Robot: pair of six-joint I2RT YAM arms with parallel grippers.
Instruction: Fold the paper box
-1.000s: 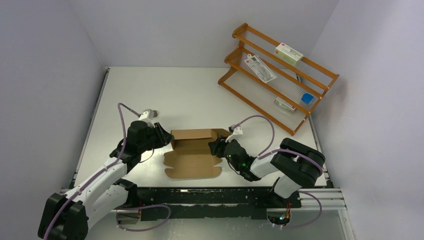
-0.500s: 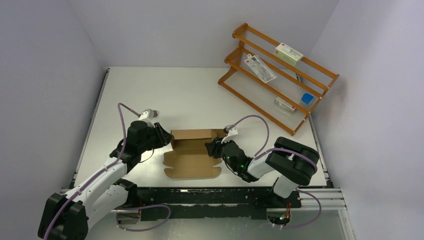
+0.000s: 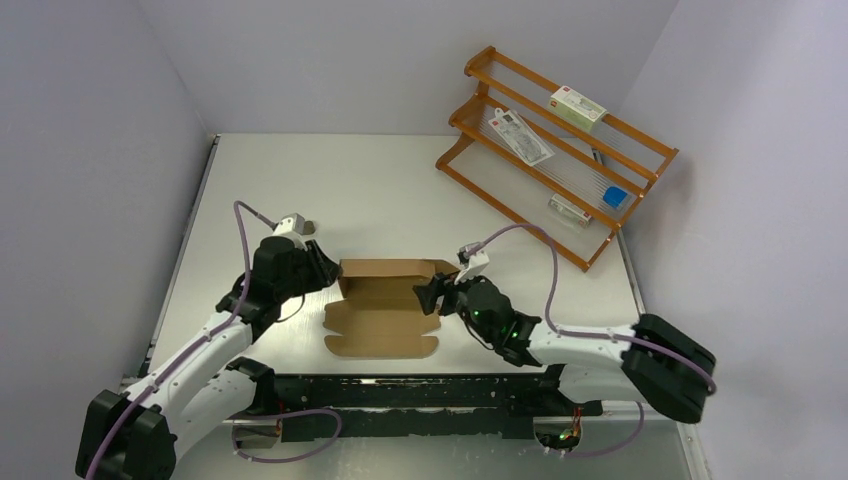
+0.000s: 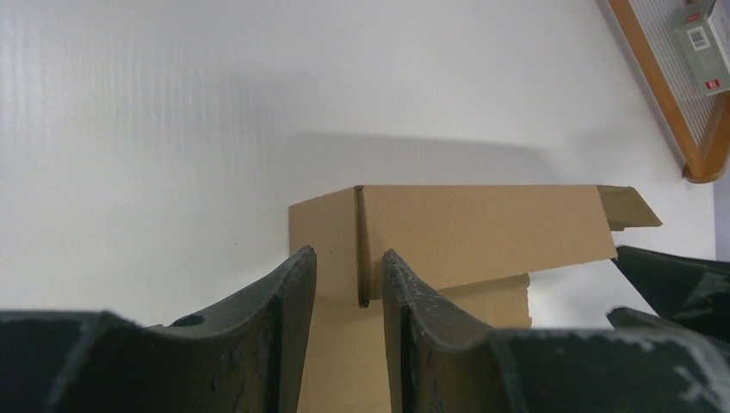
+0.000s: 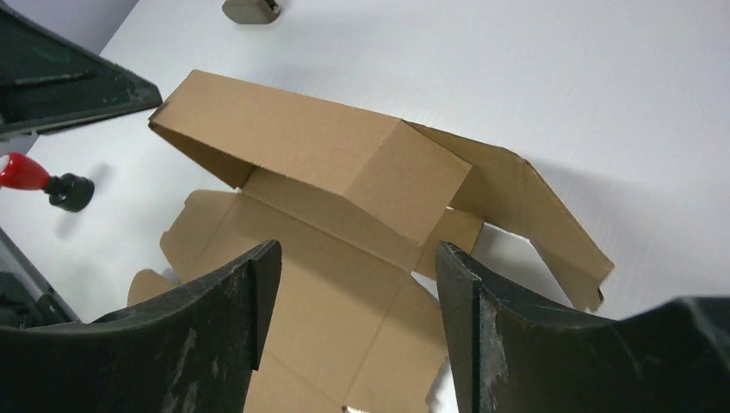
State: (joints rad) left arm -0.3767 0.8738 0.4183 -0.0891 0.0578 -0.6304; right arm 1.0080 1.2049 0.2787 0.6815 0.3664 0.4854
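Note:
The paper box (image 3: pixel 385 300) lies mid-table, a brown cardboard sheet partly folded. Its back wall (image 5: pixel 293 142) stands raised, and its scalloped front flap (image 3: pixel 382 342) lies flat. My left gripper (image 3: pixel 333 279) is at the box's left end. In the left wrist view its gripper (image 4: pixel 347 254) stands narrowly open around the upright corner edge (image 4: pixel 360 249), with a little gap on each side. My right gripper (image 3: pixel 427 296) is at the box's right end. It is wide open (image 5: pixel 357 249) over the floor panel (image 5: pixel 344 301) with nothing between the fingers. A side flap (image 5: pixel 534 215) splays out to the right.
An orange wooden rack (image 3: pixel 555 150) stands at the back right with small white packages (image 3: pixel 578 106) and a blue item (image 3: pixel 614 196). A small red-and-black piece (image 5: pixel 34 179) sits by the left arm. Walls close in the table on the left, back and right.
My right gripper has opened wider, and its arm has stretched out with the elbow swinging low to the right. The left gripper and the box have shifted very slightly.

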